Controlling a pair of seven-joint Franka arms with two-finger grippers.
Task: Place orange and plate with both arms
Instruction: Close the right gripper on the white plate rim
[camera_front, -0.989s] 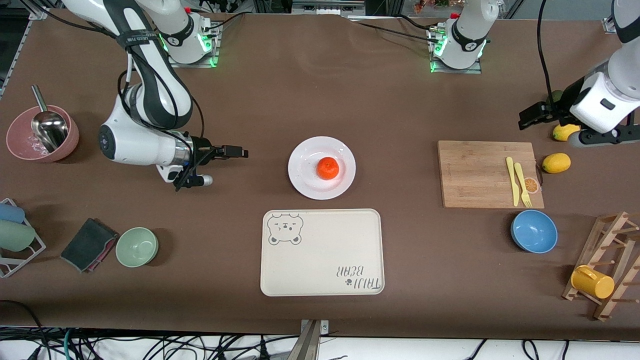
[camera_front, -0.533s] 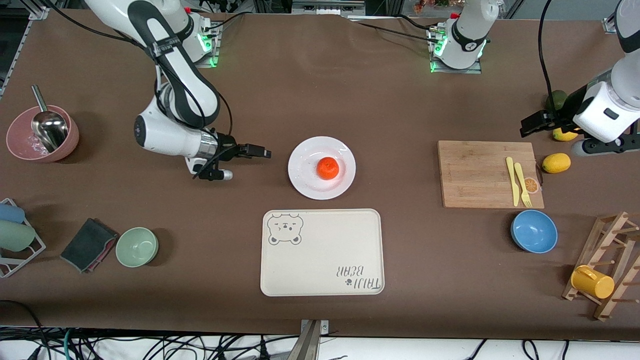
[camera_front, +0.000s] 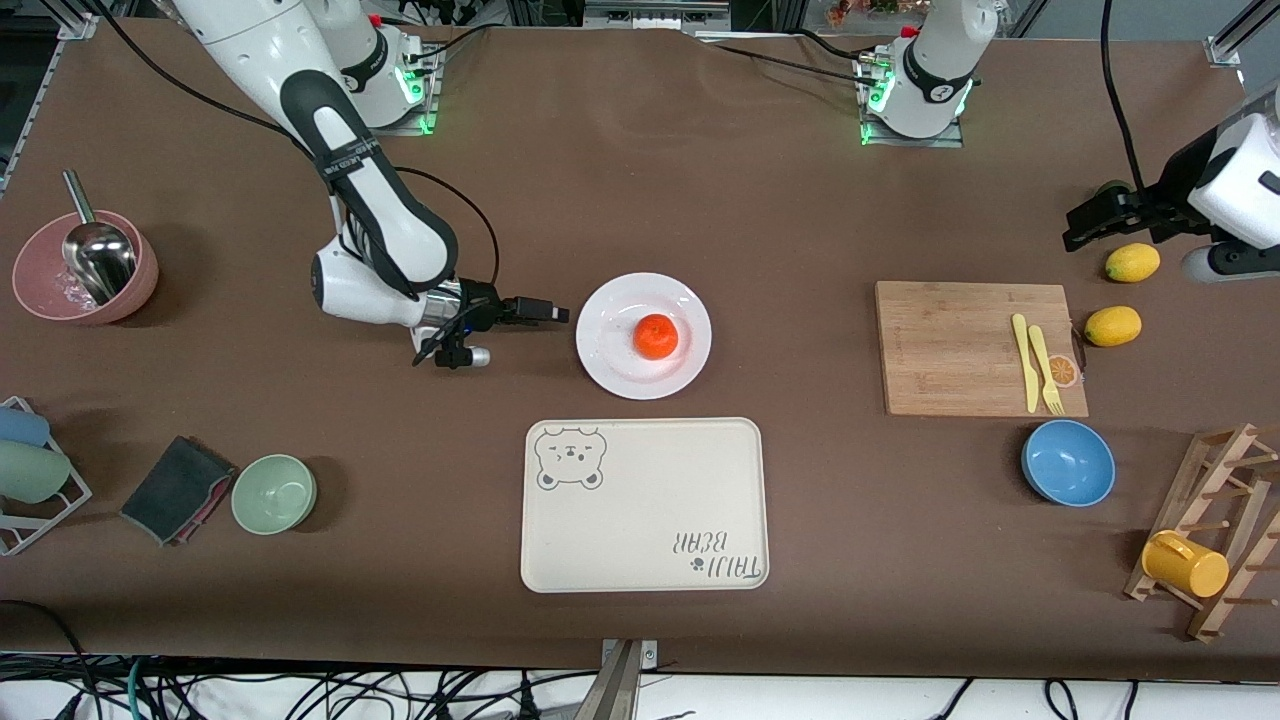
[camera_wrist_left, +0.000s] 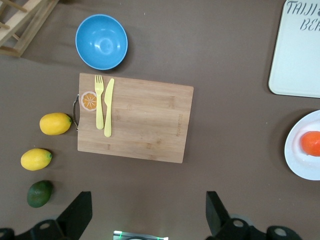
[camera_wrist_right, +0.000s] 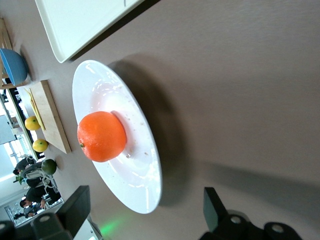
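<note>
Tray (camera_front: 645, 505): cream, bear-printed, lies nearer the front camera than the plate.
Plate (camera_front: 612, 350): white, mid-table, carrying the fruit.
Right gripper (camera_front: 548, 313): low beside the plate's rim at the right arm's end, pointing at it; fingers spread, nothing between them.
Left gripper (camera_front: 1082, 228): up over the table's left-arm end near two lemons (camera_front: 1113, 326); fingers parted, empty.
Orange (camera_front: 656, 336): sits on the plate.
</note>
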